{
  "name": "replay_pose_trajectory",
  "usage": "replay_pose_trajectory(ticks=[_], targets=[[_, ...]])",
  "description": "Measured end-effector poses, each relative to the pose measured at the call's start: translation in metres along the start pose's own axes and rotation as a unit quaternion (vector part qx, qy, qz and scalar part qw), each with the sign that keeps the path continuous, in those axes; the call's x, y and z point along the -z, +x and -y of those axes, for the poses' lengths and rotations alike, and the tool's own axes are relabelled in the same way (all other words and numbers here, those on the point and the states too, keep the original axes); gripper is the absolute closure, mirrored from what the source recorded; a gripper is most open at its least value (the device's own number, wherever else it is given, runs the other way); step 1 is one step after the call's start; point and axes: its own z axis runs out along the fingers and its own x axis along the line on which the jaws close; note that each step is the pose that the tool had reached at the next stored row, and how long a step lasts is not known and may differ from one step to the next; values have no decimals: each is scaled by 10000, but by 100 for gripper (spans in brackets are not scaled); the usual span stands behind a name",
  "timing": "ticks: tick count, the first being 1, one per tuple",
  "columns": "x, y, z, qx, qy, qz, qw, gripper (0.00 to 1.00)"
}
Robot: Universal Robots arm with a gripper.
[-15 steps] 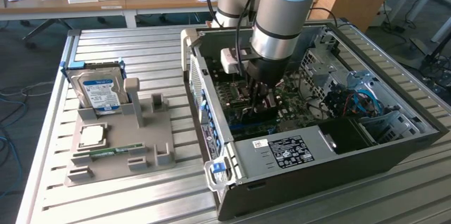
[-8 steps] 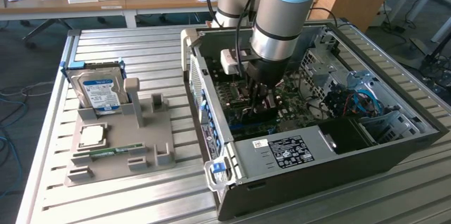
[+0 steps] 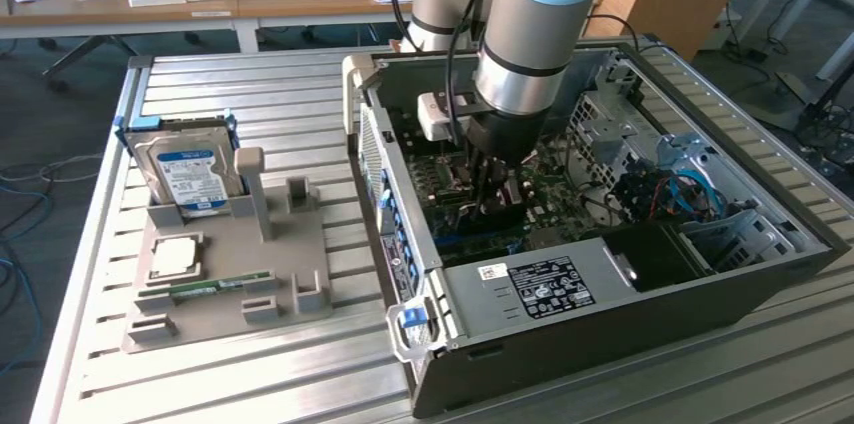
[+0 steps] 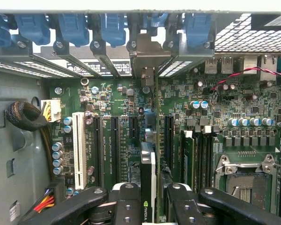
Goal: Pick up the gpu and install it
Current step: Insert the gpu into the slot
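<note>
The gripper is pinched on the gpu, its two dark fingers pressing the thin card from either side so that it stands on edge between them. In the wrist view the card's edge runs straight away from the jaws towards the case's rear wall, its silvery metal end bracket standing at a rear slot opening, in line with the blue retention clips. Directly under the card lies the green motherboard, with black expansion slots to either side of it and a white slot further out on one side. Beyond the fingers on the other side sit memory slots and the bare processor socket.

In the exterior view the arm reaches down into the open computer case, the gripper deep inside above the board. Just beside it, still within the case, is the grey power supply with its label. Well apart, outside the case towards the exterior view's left, a grey parts holder rests on the slatted table, carrying a blue-labelled hard drive, a processor and a green memory stick
</note>
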Motion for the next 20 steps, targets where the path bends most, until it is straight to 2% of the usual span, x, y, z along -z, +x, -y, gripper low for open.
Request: replay_pose_trajectory(ticks=[11, 12, 13, 15, 16, 17, 18, 20], targets=[[-1, 0, -2, -2, -2, 2, 10000, 73], [-1, 0, -1, -2, 0, 1, 10000, 67], [0, 0, -1, -1, 0, 0, 10000, 67], [0, 0, 0, 0, 0, 0, 10000, 55], [0, 0, 0, 0, 0, 0, 10000, 55], [0, 0, 0, 0, 0, 0, 10000, 49], [0, 0, 0, 0, 0, 0, 10000, 38], [0, 0, 0, 0, 0, 0, 10000, 25]])
